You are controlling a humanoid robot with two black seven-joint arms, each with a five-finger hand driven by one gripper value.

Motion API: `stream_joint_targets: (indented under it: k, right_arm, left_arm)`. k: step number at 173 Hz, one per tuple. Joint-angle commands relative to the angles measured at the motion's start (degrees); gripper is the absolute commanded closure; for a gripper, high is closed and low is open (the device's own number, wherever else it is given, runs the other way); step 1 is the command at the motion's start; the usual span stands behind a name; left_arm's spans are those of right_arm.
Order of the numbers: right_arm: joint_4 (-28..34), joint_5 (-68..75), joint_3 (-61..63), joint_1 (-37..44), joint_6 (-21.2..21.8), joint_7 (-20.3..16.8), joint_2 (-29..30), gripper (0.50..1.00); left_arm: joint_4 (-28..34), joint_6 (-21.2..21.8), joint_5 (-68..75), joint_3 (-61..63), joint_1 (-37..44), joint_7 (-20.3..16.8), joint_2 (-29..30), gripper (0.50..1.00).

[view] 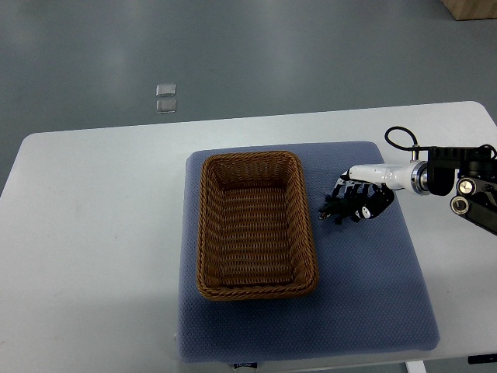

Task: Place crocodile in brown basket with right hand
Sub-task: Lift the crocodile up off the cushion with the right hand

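— What is the right hand (363,199) doing?

— It reaches in from the right edge on a white forearm, palm down. Its dark fingers (348,188) are curled over the crocodile (329,211) and the thumb closes in from the near side, so the toy is gripped between them.

— How much of the crocodile shows?

— Only a dark green, spiky end, poking out past the fingertips toward the basket. I cannot tell whether it is touching the cloth or lifted just off it.

— Where is that?

— Over the blue mat (365,287), just beside the right wall of the brown basket (203,233) near its far half, but outside it.

— And the basket?

— A rectangular wicker basket, lying on the left part of the mat with its long side running away from the robot. The mat lies on a white table (93,233).

— Anything further out?

— A black cable (396,136) loops above the wrist, and two small clear squares (165,99) lie on the grey floor beyond the table
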Motion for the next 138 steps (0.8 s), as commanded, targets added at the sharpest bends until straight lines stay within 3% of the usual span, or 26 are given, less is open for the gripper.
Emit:
stream_joint_targets:
  k: [1,78,138]
  right_arm:
    - [0.0,0.1,0.1,1.0,0.2,0.2,-0.7,0.91]
    - [0.4,1.7,0.4,6.5,0.9,0.4,-5.1,0.897]
    - [3.8,5.4,0.5,12.3,4.1,0.2,-6.8,0.897]
  left_arm:
    - [0.0,0.0,-0.1,0.0,0.0,0.0,0.0,0.5]
    - [-0.1,-0.1,0.0,0.0,0.0,0.0,0.0,0.5]
    - [-0.2,-0.1,0.0,0.1,0.0,0.0,0.0,0.5]
